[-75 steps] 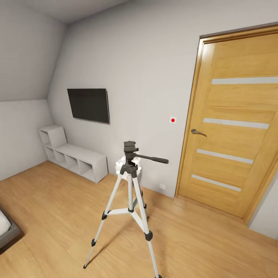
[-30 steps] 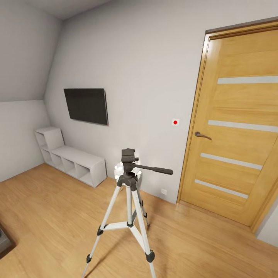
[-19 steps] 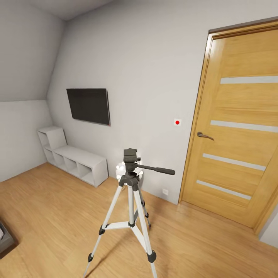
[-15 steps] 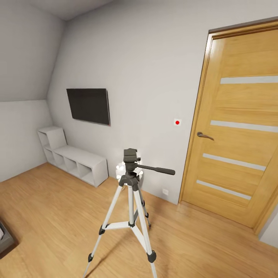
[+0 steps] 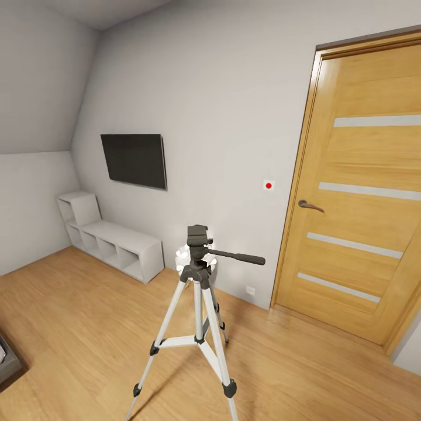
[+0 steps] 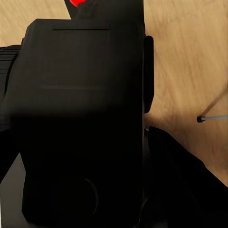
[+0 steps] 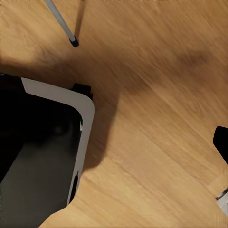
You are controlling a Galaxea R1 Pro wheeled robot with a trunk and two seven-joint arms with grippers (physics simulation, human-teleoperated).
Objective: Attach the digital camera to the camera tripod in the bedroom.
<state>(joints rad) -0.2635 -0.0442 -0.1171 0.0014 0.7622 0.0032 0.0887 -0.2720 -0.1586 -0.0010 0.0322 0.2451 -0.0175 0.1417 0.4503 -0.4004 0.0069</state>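
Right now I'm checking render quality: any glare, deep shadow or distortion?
Head view: the door frame leans, wide-angle; bright glare behind the camera tripod head. Left wrist view: the digital camera is near-featureless black. Right wrist view: soft shadows on the floor.

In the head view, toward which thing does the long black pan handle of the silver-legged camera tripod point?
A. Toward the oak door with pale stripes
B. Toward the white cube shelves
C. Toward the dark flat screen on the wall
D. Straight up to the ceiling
A: the long black pan handle of the silver-legged camera tripod reaches sideways toward the oak door with pale stripes, away from the dark flat screen and the white cube shelves.
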